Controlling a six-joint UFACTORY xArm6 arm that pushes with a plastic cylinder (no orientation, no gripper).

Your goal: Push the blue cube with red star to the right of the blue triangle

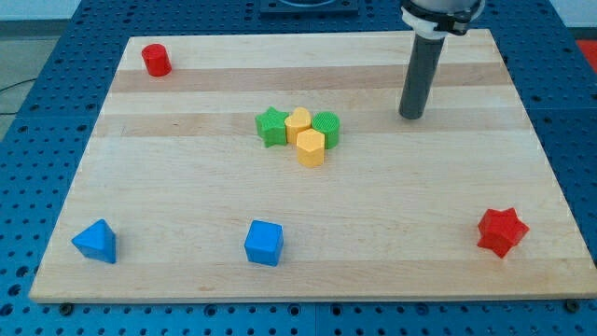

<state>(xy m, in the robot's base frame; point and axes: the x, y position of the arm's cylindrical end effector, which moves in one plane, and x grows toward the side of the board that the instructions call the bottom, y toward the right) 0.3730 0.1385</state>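
Wooden board (187, 187) on a blue perforated table (37, 93). Dark rod descending from the view's top right; my tip (411, 117) resting on bare wood in the upper right part of the board, touching no block. No claw fitted, so nothing to spread, press together or pinch.

Task items, all along the view's bottom edge:
- Blue plastic cube (263, 243), left of centre.
- Red plastic star (502, 231), near the bottom right corner, well apart from the cube.
- Blue plastic triangle (96, 241), bottom left, left of the cube with a clear gap between.

Governing relation: red star below my tip and somewhat right of it; blue cube below and well left. Judged that the star needs a long leftward push, so my tip would have to reach its right-hand side first. Cube already right of the triangle.

Other items: green star (270, 126), yellow heart-shaped block (298, 121), green round block (326, 127) and yellow hexagonal block (311, 147) clustered at centre, touching one another; red cylinder (156, 60) at top left.

No brands, labels or legible writing visible.
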